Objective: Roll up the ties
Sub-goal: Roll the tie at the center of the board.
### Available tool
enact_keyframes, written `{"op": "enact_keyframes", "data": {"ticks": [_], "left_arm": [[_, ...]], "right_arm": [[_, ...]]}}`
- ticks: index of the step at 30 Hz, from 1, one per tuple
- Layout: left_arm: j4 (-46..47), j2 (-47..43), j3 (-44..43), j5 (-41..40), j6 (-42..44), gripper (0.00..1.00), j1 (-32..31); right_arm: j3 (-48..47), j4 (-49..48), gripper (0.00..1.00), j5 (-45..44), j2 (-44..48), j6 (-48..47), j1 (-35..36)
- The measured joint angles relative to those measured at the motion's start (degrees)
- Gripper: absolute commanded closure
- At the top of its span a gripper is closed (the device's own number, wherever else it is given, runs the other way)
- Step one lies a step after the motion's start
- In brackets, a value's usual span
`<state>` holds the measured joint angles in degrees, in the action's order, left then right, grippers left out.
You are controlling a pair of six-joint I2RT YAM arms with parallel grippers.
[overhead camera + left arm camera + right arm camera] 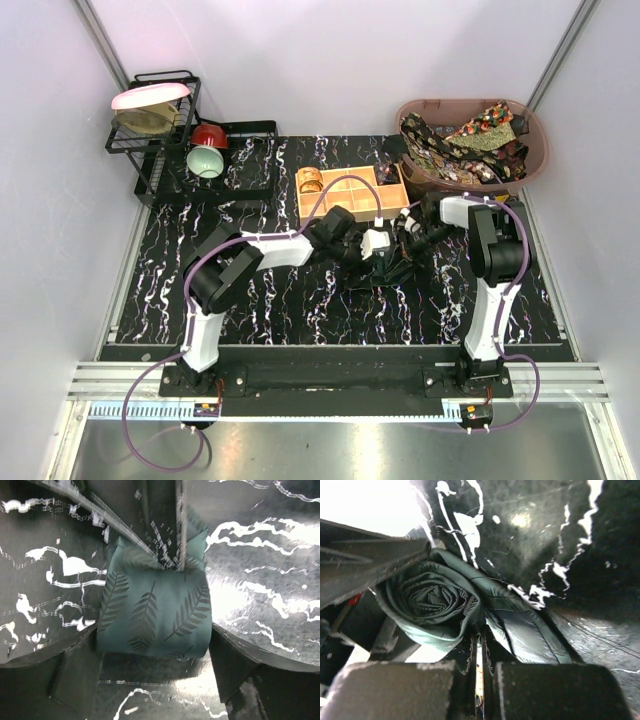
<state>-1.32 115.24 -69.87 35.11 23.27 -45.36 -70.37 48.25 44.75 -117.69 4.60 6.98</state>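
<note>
Top view: both arms reach inward and meet over the black marbled table (270,300), just on the near side of the wooden box (345,190).

Green tie (155,610): dark green with a darker fern-leaf print, wound into a fat roll lying on the table between the two claws. From my right wrist camera I see the spiral end-on, with a flat tail running off the roll across the table.

Left gripper (154,645): spread wide, one finger at each end of the roll and close to it. I cannot tell whether the fingers touch it.

Right gripper (480,645): fingers pressed together, only a thin slit between them, tips pinching a fold of fabric where the tail leaves the roll.

Patterned ties (470,140), dark with gold and red, are heaped in the mauve basket (535,160) at the far right corner. The dish rack (150,140) stands far left.

Small tags at the arm bases are too small for me to read.
</note>
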Motion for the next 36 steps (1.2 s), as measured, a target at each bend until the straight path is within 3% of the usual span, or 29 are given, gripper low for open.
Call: {"op": "enact_keyframes", "data": {"ticks": [10,15,21,28,32,36], "left_arm": [[8.4,0.0,1.8,4.3,-0.8,0.18,0.0],[12.0,0.2,2.8,5.3,-0.9,0.37,0.0],[14.7,0.2,5.2,5.5,-0.5,0.45,0.0],[9.4,0.2,4.1,0.5,3.7,0.5,-1.6],[4.0,0.2,1.6,-4.1,5.9,0.58,-3.0],[1.0,0.2,0.3,-6.3,7.2,0.59,-3.7]], "right_arm": [[-2.7,3.3,1.0,-2.0,-2.0,0.0,1.0],[-4.2,4.8,1.0,-1.6,-3.6,-0.5,1.5],[-6.1,6.1,1.0,-1.6,-4.8,-1.4,2.8],[-7.3,7.3,0.71,-1.2,-5.2,-3.1,3.1],[-7.4,8.0,0.6,-2.0,-4.7,-5.6,2.7],[-7.3,8.4,0.53,-2.6,-2.7,-7.7,2.5]]}}
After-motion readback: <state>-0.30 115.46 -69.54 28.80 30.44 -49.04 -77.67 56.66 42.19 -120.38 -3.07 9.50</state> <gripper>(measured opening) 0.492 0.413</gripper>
